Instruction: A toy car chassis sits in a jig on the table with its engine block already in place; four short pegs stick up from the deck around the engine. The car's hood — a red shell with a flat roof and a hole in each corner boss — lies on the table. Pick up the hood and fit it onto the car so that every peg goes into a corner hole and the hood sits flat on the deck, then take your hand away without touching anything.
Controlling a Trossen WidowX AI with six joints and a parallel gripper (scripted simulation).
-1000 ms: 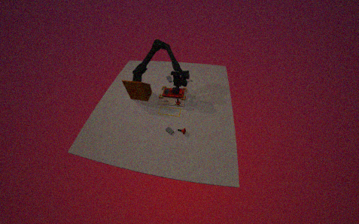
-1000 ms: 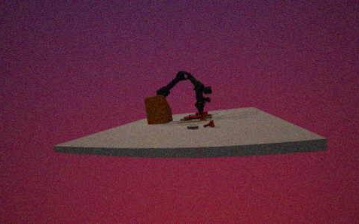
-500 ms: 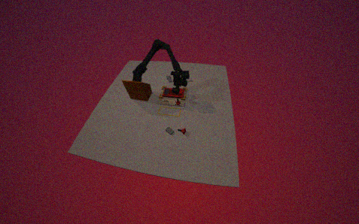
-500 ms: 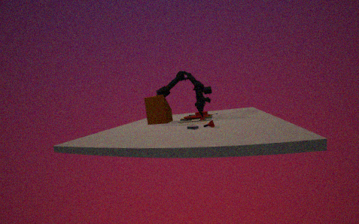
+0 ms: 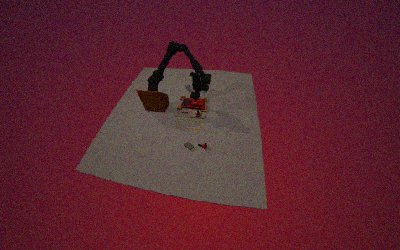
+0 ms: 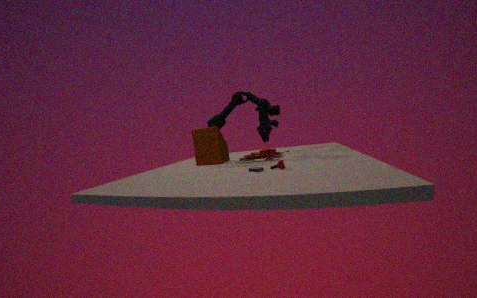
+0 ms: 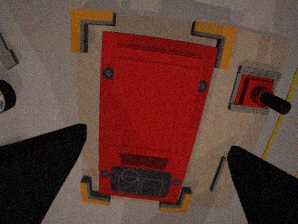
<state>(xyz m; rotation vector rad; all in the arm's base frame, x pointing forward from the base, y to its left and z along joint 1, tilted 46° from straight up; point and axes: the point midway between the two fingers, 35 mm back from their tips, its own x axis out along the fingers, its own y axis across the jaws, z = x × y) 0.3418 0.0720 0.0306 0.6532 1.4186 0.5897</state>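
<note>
The red hood (image 7: 156, 106) (image 5: 194, 102) (image 6: 263, 154) lies on the toy car in the jig (image 7: 89, 19) (image 5: 191, 112), which has orange corner marks. In the wrist view the hood sits square between those marks. Grey peg tips show in its two upper corner holes (image 7: 107, 71). A grey part of the car (image 7: 143, 181) shows at the hood's lower end. My gripper (image 7: 158, 141) (image 5: 196, 96) (image 6: 265, 136) is open and empty. It hangs a little above the hood, with its dark fingers apart on either side and not touching it.
An orange-brown box (image 5: 153, 101) (image 6: 210, 146) stands left of the jig, by the arm's base. A yellow outlined rectangle (image 5: 189, 124) lies in front of the jig. A small grey piece (image 5: 189, 146) (image 6: 255, 170) and a small red piece (image 5: 204, 146) (image 6: 279, 164) lie nearer the front. A red part with a black knob (image 7: 256, 91) sits in front of the car.
</note>
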